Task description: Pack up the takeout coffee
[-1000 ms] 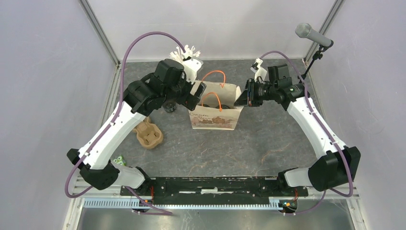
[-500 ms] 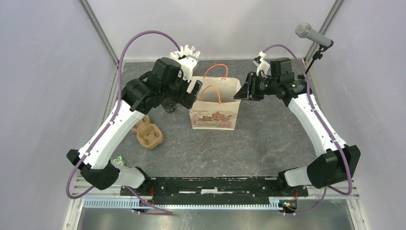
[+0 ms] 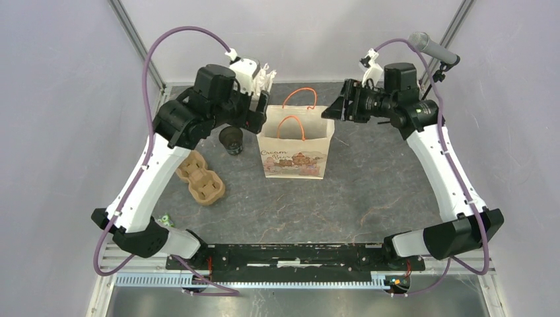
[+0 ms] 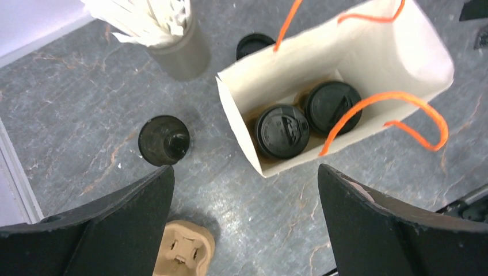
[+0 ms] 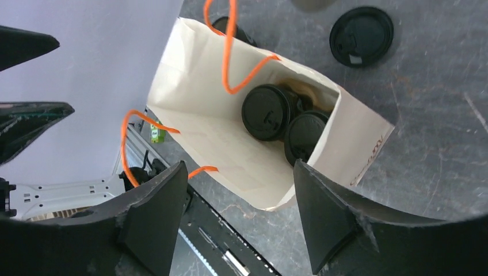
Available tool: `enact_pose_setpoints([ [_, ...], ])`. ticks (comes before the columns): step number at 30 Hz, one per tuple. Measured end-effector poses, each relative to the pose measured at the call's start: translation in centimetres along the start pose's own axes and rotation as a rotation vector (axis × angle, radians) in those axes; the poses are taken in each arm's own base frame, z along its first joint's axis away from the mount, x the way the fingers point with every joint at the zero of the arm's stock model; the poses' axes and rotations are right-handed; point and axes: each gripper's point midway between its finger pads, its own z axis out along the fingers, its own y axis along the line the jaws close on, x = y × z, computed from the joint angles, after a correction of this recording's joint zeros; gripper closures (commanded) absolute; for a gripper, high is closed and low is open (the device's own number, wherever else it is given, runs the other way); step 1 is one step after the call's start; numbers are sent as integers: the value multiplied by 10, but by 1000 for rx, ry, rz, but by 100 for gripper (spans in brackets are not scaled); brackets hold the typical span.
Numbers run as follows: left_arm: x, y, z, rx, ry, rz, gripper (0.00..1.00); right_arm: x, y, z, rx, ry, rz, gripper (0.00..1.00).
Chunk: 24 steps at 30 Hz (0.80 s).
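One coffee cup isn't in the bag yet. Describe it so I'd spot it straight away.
Find the white paper bag with orange handles mid-table. Just left of it, a small black cup stands on the grey tabletop. Unlike the two lidded cups inside the bag, it has no lid.

Soft, even overhead light; sharp pictures throughout.
Shadows on the grey table (image 3: 370,191) are faint and short, the paper bag (image 4: 397,52) is nearly washed out inside (brightest in the left wrist view), and the lidded cups (image 4: 282,131) show dull highlights.
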Motion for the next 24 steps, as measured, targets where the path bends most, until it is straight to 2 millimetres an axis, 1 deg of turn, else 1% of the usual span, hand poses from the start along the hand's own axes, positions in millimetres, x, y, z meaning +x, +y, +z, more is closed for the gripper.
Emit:
enact_pose_setpoints([
  [2,-10,5,-4,-10,-27,-23,0,-9,8,-5,-10,-27,-22,15],
  [3,-14,8,-6,-18,-39,-33,0,-12,10,-8,-11,-36,-33,5],
  [4,-18,12,-7,-27,-49,-43,0,-12,11,-11,-6,-40,-46,2],
  [7,-23,32,-6,-73,-64,-93,2,-12,10,-17,15,-46,-75,2],
  [9,-25,55,1,-124,-72,-149,4,-11,10,-25,32,-58,-112,2],
  [10,-26,69,7,-152,-81,-183,8,-11,11,-30,36,-70,-138,2],
  [11,-25,81,14,-174,-84,-215,13,-10,13,-35,40,-89,-168,2],
  [13,-21,102,31,-204,-81,-282,20,-2,13,-50,56,-120,-222,2],
  [15,-17,117,52,-210,-74,-345,24,5,13,-65,82,-147,-270,2],
  [16,-17,126,69,-206,-74,-382,24,7,14,-72,92,-164,-292,2],
  [19,-15,140,109,-187,-76,-448,27,9,18,-87,103,-216,-344,2],
  [22,-10,144,142,-165,-69,-487,31,16,18,-92,96,-250,-359,2],
  [24,-7,144,159,-153,-59,-506,34,23,14,-93,102,-254,-343,2],
])
